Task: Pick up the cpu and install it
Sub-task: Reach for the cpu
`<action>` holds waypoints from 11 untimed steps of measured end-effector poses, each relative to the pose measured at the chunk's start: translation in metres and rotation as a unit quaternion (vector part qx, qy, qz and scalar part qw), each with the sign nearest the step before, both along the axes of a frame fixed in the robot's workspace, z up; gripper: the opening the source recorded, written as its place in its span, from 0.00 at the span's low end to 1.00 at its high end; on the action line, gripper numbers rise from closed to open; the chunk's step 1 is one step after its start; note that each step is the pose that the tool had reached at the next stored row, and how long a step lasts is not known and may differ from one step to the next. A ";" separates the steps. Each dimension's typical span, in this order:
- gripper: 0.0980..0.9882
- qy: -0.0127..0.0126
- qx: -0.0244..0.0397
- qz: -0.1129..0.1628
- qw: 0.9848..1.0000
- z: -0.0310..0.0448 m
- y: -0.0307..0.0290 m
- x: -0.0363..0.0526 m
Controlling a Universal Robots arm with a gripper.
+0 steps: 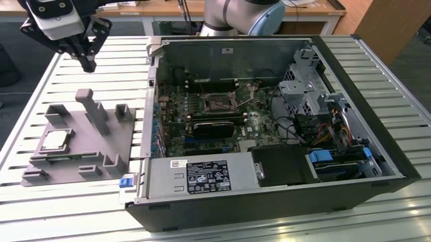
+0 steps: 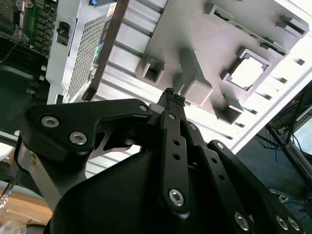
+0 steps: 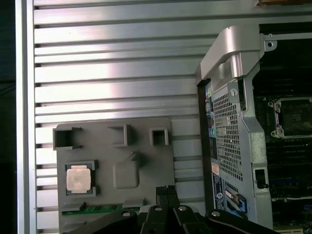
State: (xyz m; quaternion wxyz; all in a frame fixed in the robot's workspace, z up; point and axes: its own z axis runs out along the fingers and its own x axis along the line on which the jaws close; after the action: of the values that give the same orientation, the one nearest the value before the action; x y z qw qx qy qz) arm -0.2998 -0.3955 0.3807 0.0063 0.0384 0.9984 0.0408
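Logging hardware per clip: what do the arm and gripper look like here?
The gripper is matte black, with bar-linkage fingers joined by silver bolts, narrowing to ridged tips. A pale grey box sits at its wrist. The arm is rounded silver-grey tubing.

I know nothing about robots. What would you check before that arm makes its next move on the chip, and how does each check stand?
1. The cpu lies flat in the grey tray: ok.
2. The gripper is empty: ok, shut on nothing.
3. The gripper is down at the cpu: not ok, it hangs above, apart from it.
4. The computer case is open: ok.
5. The socket is free and unlatched: cannot tell.
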 end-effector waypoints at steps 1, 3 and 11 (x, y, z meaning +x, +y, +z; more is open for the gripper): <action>0.01 0.000 0.000 0.000 1.000 -0.0001 0.0000 -0.0009; 0.01 0.000 0.000 0.000 1.000 -0.0003 0.0000 -0.0028; 0.01 0.001 0.000 0.000 1.000 -0.0010 0.0000 -0.0105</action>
State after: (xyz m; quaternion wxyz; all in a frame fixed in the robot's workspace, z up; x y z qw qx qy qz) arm -0.3103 -0.3955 0.3797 0.0054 0.0384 0.9984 0.0408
